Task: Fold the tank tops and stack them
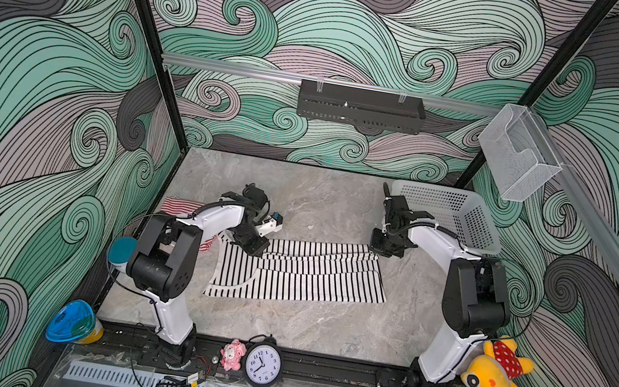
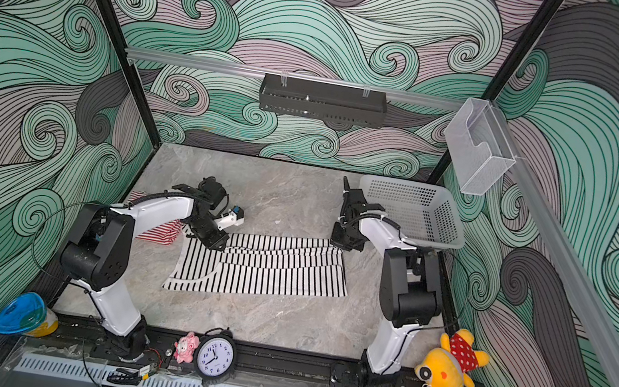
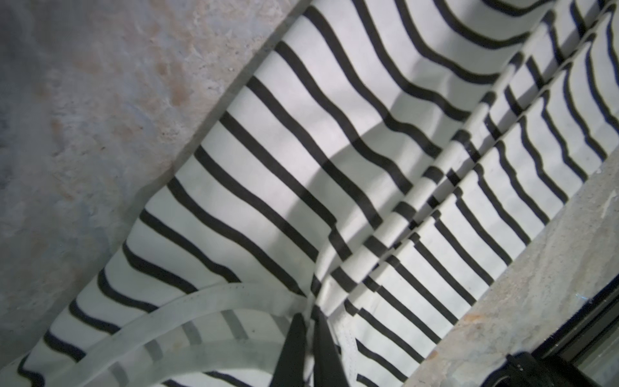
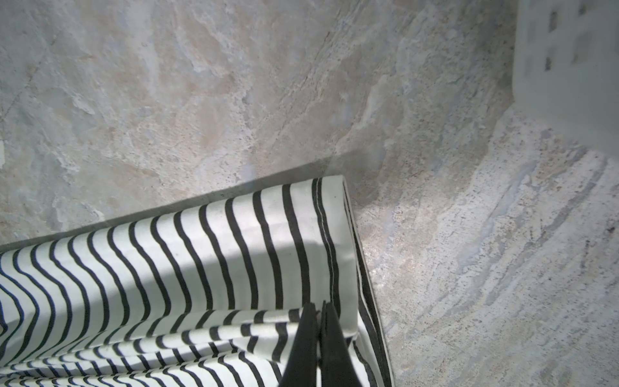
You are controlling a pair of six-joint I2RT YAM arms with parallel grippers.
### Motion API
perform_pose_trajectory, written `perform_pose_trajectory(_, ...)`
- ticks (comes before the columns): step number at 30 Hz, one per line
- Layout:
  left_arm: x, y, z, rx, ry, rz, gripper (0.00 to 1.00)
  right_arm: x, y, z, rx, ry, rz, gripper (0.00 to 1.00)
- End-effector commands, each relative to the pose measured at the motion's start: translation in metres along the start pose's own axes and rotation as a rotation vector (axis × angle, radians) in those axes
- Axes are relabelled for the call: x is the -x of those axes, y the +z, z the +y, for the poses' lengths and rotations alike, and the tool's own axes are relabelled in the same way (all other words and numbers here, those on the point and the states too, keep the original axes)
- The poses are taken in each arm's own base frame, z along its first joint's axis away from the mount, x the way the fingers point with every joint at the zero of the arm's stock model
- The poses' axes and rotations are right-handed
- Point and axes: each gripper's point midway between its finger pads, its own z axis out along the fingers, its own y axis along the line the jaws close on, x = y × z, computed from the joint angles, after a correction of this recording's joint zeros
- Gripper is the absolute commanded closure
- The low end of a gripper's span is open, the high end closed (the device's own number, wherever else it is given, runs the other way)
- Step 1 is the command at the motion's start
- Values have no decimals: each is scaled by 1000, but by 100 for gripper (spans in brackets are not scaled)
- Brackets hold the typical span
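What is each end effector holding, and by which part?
Both hold the black-and-white striped tank top: the left end effector pinches its far edge by the white-trimmed armhole, the right end effector its far hem corner.

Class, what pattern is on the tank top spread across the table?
The tank top has black-and-white stripes, clearest in the left wrist view.

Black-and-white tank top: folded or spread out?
Partly folded: the black-and-white tank top has its far edge doubled over in layers; its near part lies flat.
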Motion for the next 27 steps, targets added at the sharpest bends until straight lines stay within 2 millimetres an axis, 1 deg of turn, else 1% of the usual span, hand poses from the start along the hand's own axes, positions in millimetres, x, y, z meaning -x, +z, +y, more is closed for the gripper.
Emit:
perform_pose_trajectory(1, -6, 2, -7, 14, 38, 34, 92, -3, 5, -4, -29, -6, 5, 99)
perform_pose_trajectory(3, -10, 5, -10, 17, 49, 57, 92, -4, 5, -4, -33, -8, 6, 95)
perform_pose_trajectory(7, -17, 10, -13, 18, 60, 97, 90, -9, 3, -5, -30, -4, 9, 78)
perform_pose_trajectory(10, -20, 7, -11, 39, 60, 105, 88, -11, -5, -2, -18, -4, -8, 68)
perform_pose_trajectory(12, -21, 2, -6, 74, 58, 101, 85, -11, -15, 1, -17, -8, -29, 65)
perform_pose_trajectory(15, -20, -7, -6, 97, 60, 87, 79, -8, -26, 12, -3, -24, -63, 64)
perform_pose_trajectory(18, -17, -18, -13, 76, 74, 58, 76, -8, -29, 27, 10, -48, -73, 65)
perform_pose_trajectory(20, -11, -23, -15, 69, 80, 28, 74, -9, -23, 37, 23, -59, -59, 68)
perform_pose_trajectory(22, -3, -23, -14, 72, 78, 6, 74, -11, -12, 43, 20, -69, -35, 72)
perform_pose_trajectory(24, 4, -17, -11, 66, 63, 17, 74, -13, -1, 45, 17, -69, -19, 77)
perform_pose_trajectory(27, 6, -1, -7, 65, 55, 70, 75, -17, 14, 42, -2, -66, 11, 82)
